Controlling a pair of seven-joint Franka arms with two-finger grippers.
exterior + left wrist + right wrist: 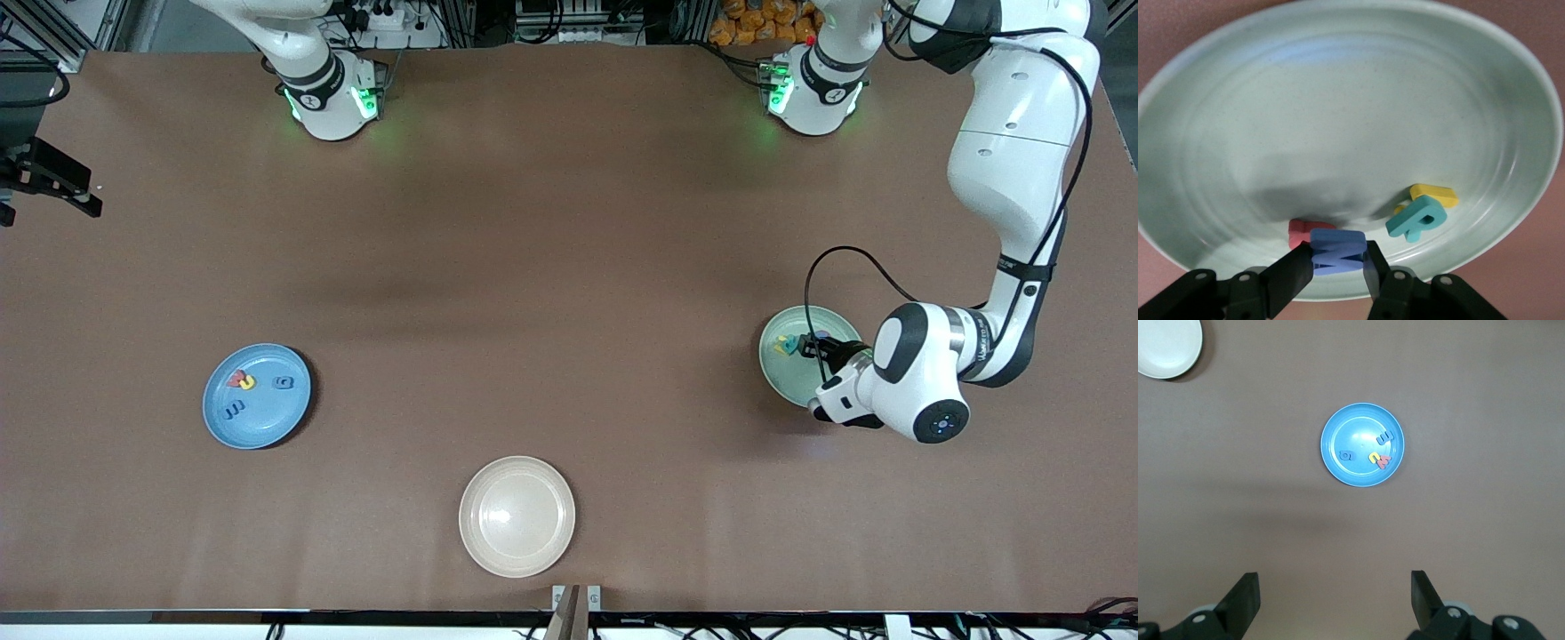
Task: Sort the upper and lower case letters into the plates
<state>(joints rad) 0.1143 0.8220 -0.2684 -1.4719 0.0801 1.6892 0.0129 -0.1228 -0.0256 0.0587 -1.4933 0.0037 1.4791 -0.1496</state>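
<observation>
Front view: last capital going into the mint plate, release pending.

Nearest the camera, cream plate [516,516] bare, not part of the sort. Farther up, sky blue plate [257,396] toward the right arm's end holds four letters, blue, red and yellow [246,382], lower case as far as can be read. Mint green plate [1338,100] toward the left arm's end: left gripper [1337,267] low over it, clamped on a blue W [1338,251]; teal R [1417,217], a yellow letter [1435,195] and a red one [1301,231] already lie in it. Next move: part the fingers, lift clear. Right gripper [1333,600] waits high over bare table [569,267], spread apart, holding nothing.
</observation>
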